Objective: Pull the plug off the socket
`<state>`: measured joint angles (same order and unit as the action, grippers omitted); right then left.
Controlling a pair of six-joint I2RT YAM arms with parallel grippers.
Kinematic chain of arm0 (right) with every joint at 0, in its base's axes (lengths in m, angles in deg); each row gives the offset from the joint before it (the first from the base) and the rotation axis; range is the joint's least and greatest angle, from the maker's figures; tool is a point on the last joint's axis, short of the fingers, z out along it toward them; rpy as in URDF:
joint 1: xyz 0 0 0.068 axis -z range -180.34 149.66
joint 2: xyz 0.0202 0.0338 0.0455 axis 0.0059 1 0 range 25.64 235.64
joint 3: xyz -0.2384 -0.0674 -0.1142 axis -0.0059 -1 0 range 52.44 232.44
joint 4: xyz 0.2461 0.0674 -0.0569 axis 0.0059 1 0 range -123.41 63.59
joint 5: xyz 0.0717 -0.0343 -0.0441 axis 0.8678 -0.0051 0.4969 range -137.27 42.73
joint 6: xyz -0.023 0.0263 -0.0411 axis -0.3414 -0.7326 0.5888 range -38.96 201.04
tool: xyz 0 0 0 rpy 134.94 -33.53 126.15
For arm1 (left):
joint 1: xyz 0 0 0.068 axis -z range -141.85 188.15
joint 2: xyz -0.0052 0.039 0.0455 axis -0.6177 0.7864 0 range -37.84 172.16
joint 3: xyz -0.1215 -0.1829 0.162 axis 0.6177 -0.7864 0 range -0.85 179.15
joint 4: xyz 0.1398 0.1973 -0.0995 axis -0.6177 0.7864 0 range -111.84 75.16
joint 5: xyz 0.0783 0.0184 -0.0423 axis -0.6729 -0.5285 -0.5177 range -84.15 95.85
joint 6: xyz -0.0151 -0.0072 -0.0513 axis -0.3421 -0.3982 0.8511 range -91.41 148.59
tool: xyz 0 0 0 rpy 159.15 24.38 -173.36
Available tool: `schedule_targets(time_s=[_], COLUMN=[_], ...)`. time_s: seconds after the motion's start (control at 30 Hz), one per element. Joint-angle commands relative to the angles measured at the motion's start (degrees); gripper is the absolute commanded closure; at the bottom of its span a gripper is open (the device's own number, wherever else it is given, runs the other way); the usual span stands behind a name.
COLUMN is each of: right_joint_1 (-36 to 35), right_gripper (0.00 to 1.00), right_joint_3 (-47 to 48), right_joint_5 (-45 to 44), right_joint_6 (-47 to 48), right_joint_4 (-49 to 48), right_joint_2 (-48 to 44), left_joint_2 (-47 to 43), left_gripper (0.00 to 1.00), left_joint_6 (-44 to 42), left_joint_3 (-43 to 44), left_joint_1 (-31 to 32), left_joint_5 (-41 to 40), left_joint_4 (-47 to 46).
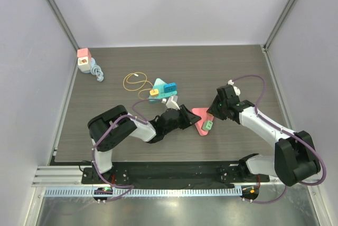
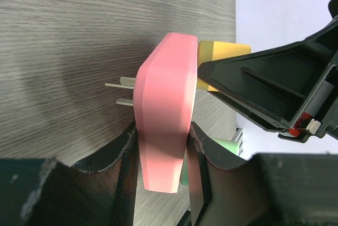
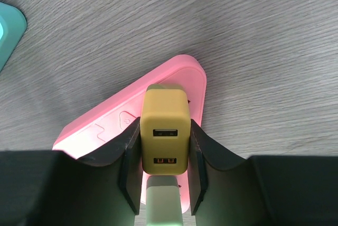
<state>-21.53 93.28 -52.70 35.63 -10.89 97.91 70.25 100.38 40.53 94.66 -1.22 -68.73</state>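
The pink triangular socket (image 1: 199, 116) lies near the table's middle. A yellow USB plug (image 3: 165, 133) and a pale green plug (image 3: 163, 202) sit in its face. My left gripper (image 1: 189, 116) is shut on the socket's edge (image 2: 163, 115), whose metal prongs (image 2: 120, 91) point away. My right gripper (image 1: 213, 113) is shut on the yellow plug, one finger on each side (image 3: 129, 154). The plug is still seated against the socket, as the left wrist view (image 2: 224, 52) shows. From above only the green plug (image 1: 209, 125) shows; the yellow one is hidden under my right gripper.
A teal socket (image 1: 165, 90) with an orange plug and a yellow cable (image 1: 135, 82) lies just behind the left gripper. A pink-and-white adapter (image 1: 84, 60) with a blue cable (image 1: 97, 73) sits at the far left corner. Walls enclose the table.
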Motion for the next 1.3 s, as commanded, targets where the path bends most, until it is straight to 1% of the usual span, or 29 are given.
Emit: schedule_targets(time_s=[0.0,0.13,0.23,0.4,0.53,0.57,0.63,0.7,0.73,0.77,0.8,0.83,0.87,0.93,0.97,1.0,1.03,1.1,1.2,1.23,1.27], right_joint_1=[0.36,0.45,0.54,3.95,5.28,5.46,7.82,11.15,15.87,18.53,20.99,27.37,28.82,29.71,29.98,30.07,30.15,30.24,30.33,30.42,30.33], right_gripper=[0.99,0.99,0.99,0.99,0.99,0.99,0.99,0.99,0.99,0.99,0.99,0.99,0.99,0.99,0.99,0.98,0.99,0.99,0.96,0.95,0.94], right_joint_3=[2.93,2.4,2.05,1.96,2.31,3.1,3.81,4.07,3.81,2.5,1.62,0.65,-0.49,0.11,1.68,2.48,3.19,5.12,7.49,7.94,8.29], right_joint_5=[-2.75,-1.69,-0.99,3.23,2.89,1.4,0.34,2.43,4.36,8.03,17.29,21.13,24.03,22.06,21.26,21.25,21.25,21.78,22.39,23.35,23.71], right_joint_6=[1.55,0.85,0.23,0.76,1.81,2.25,3.83,5.06,5.5,5.77,4.64,3.41,2.53,2.69,3.13,3.31,2.7,1.82,-0.38,-1.08,-3.17], right_joint_4=[1.74,1.73,1.56,1.65,2.52,3.31,4.28,3.41,-0.25,-3.16,-6.58,-13.92,-17.3,-21.45,-21.9,-22.26,-25.13,-27.43,-30.87,-32.87,-34.2], right_joint_2=[-3.71,-3.98,-5.91,-7.84,-9.34,-8.99,-8.11,-6.8,-6.27,-4.61,-3.64,-2.32,-0.39,1.46,2.6,5.4,6.73,11.28,15.52,18.32,19.48], left_joint_2=[0.36,0.1,0.01,-0.16,-0.08,0.01,0.28,0.54,0.63,0.71,0.89,0.89,0.98,0.89,0.8,0.89,0.98,1.15,1.51,1.77,1.94], left_gripper=[1.0,1.0,1.0,1.0,1.0,1.0,1.0,1.0,1.0,1.0,1.0,1.0,1.0,1.0,1.0,1.0,1.0,1.0,1.0,1.0,1.0], left_joint_6=[-2.09,-2.35,-2.09,-2.09,-2.44,-2.79,-3.14,-3.59,-3.76,-4.11,-4.2,-4.38,-4.55,-4.73,-4.73,-4.9,-4.99,-5.26,-5.26,-5.17,-4.99], left_joint_3=[-0.78,-0.69,-0.78,-1.57,-1.48,-1.4,-1.83,-2.89,-3.06,-3.24,-3.24,-3.42,-3.77,-4.29,-4.73,-4.91,-4.91,-5.0,-5.18,-5.18,-5.18], left_joint_1=[-1.84,-1.67,-1.58,-1.58,-1.58,-1.58,-1.58,-1.58,-1.58,-1.58,-1.58,-1.58,-1.58,-1.58,-1.58,-1.67,-1.67,-1.93,-2.28,-2.37,-2.63], left_joint_5=[-10.15,-10.51,-10.77,-10.95,-10.51,-10.16,-8.85,-7.96,-7.44,-6.65,-6.21,-5.94,-5.33,-5.06,-4.71,-4.53,-4.27,-3.22,-2.25,-1.9,-1.46], left_joint_4=[12.79,13.67,13.76,12.27,12.09,11.83,9.64,6.66,6.03,5.5,4.71,4.18,3.57,1.64,1.11,0.32,-0.04,-1.18,-2.67,-2.85,-3.11])
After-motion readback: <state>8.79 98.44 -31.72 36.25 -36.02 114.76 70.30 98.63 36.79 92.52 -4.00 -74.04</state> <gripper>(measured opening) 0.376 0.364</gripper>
